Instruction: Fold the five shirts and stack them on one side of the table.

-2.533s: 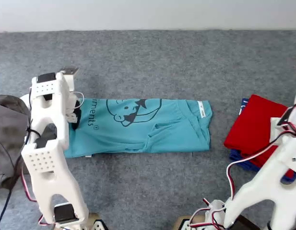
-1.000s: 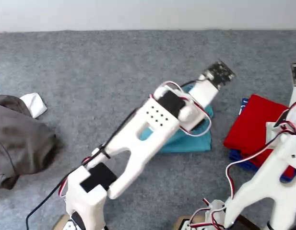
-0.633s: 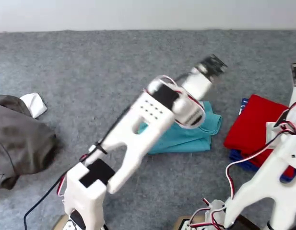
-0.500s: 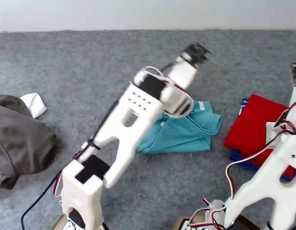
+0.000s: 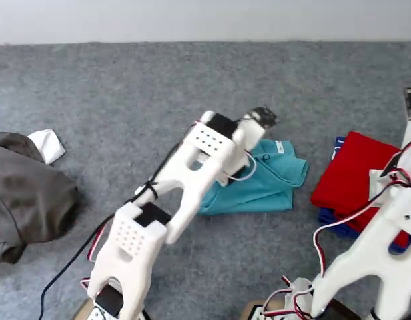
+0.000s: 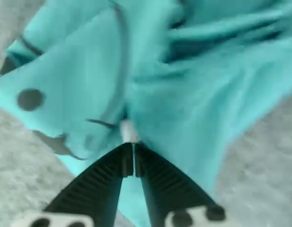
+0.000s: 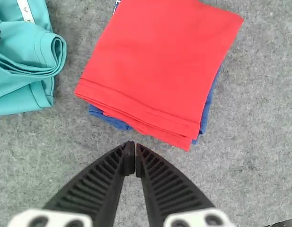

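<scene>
- The right gripper (image 7: 133, 149) hangs over the grey table (image 7: 259, 156), its two black fingers (image 7: 157, 187) pressed together with nothing between them.
- Just beyond the fingertips lies a folded red shirt (image 7: 160, 66), neat and flat, hem edge nearest the gripper.
- Under it sits a blue shirt (image 7: 108, 119), peeking out along the near edge and along one side, so the two make a small stack.
- Beside the stack, close but not touching it, there's a teal shirt (image 7: 22, 71), folded over with its rolled edge facing the red one.
- A white label (image 7: 24, 9) shows on the teal fabric.
</scene>
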{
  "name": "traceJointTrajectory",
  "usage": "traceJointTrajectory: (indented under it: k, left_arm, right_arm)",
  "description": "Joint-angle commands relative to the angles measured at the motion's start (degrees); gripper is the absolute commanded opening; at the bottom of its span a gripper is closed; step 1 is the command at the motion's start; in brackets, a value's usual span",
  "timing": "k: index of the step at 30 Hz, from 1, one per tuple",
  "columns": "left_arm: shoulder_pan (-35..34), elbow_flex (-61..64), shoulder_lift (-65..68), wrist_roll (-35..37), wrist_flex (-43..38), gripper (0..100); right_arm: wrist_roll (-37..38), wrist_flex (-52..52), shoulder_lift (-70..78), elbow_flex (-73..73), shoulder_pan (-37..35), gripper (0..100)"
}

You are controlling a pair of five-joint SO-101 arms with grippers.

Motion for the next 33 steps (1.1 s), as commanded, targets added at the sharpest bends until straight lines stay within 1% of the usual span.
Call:
traceJointTrajectory:
  k: [1,3,6,11,14,17,19,23,25,29,33]
  left_arm:
    - [5.1,-5.49,-0.79,-0.18,5.54,1]
    - [7.82,-7.69,-0.79,-0.09,8.18,1]
    - [10.64,-8.13,-2.11,1.67,8.26,1]
    - [14.95,-4.62,-7.82,2.73,8.18,1]
    - [15.74,-2.68,-11.6,2.73,8.18,1]
    - [13.1,-2.51,-14.24,2.73,8.09,1]
    - [9.85,-2.59,-15.12,2.55,7.65,1]
    - [2.37,-2.15,-15.12,2.37,4.31,1]
    - [-0.18,-1.54,-14.24,2.29,2.02,1]
    - [-2.55,-1.54,-10.11,2.29,0.09,1]
    - [-1.85,-1.45,-5.1,2.29,0.53,1]
  right_arm:
    - [-0.18,0.22,-1.01,-0.18,-0.48,1.3]
    - [-0.18,0.04,-1.1,-0.18,-0.48,1.3]
    - [-0.18,0.04,-1.19,-0.18,-0.48,1.3]
    - [-0.18,0.04,-1.54,-0.18,-0.31,1.3]
    - [-0.18,-0.13,-1.54,-0.35,-0.31,1.3]
    - [-0.18,-0.22,-1.19,-0.44,-0.31,1.3]
    - [-0.18,-0.22,-1.1,-0.44,-0.4,1.3]
    - [-0.18,-0.22,-1.01,-0.44,-0.48,1.3]
    - [-0.18,-0.22,-1.01,-0.44,-0.48,1.3]
    - [-0.18,-0.22,-1.01,-0.44,-0.48,1.3]
    - [-0.18,-0.22,-1.01,-0.44,-0.48,1.3]
